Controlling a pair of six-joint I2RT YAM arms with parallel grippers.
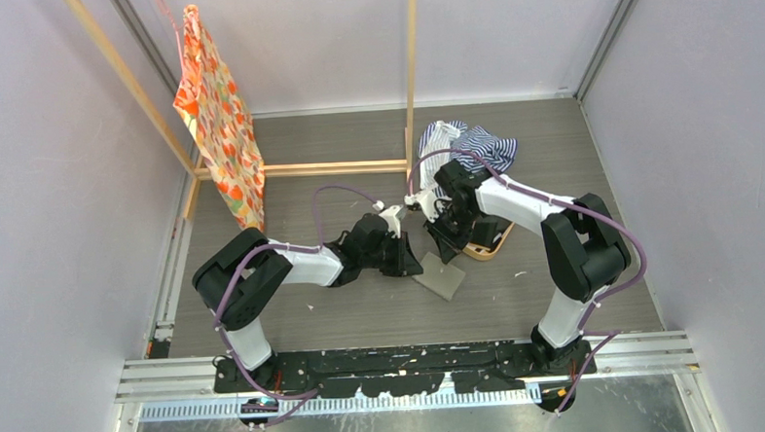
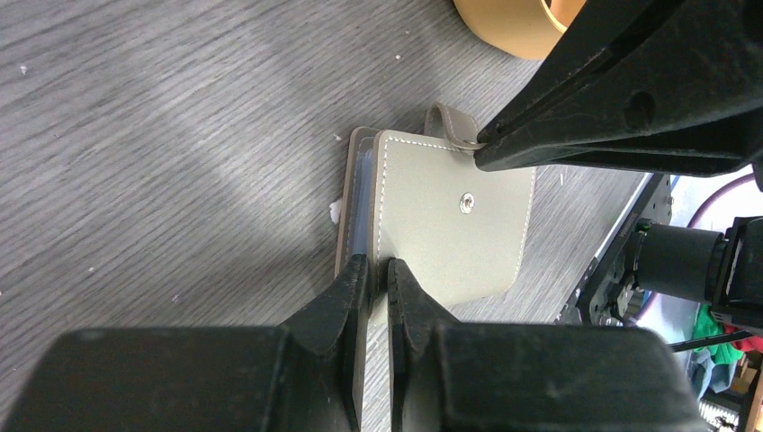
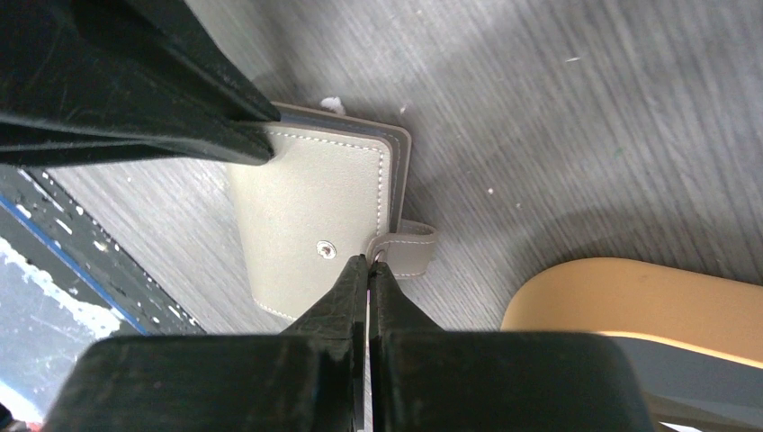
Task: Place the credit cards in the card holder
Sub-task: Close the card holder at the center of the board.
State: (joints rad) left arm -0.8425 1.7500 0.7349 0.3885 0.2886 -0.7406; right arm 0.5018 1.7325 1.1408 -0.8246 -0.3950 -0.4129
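The card holder (image 2: 450, 225) (image 1: 442, 280), a grey-taupe folded wallet with a small metal snap, lies on the wooden table between both arms. My left gripper (image 2: 378, 268) is shut on the edge of its top cover. My right gripper (image 3: 369, 263) is shut, its tips pinching the end of the closing tab (image 3: 409, 250) at the adjoining edge. Each wrist view shows the other gripper's fingers at the far side of the wallet. A thin bluish layer (image 2: 363, 180) shows between the covers; I cannot tell whether it is a card. No credit cards show plainly.
An oval orange-tan tray (image 3: 630, 297) (image 1: 492, 245) sits close beside the wallet, under the right arm. A striped cloth (image 1: 468, 144) lies behind it. A wooden frame (image 1: 412, 78) with an orange patterned cloth (image 1: 218, 116) stands at the back left.
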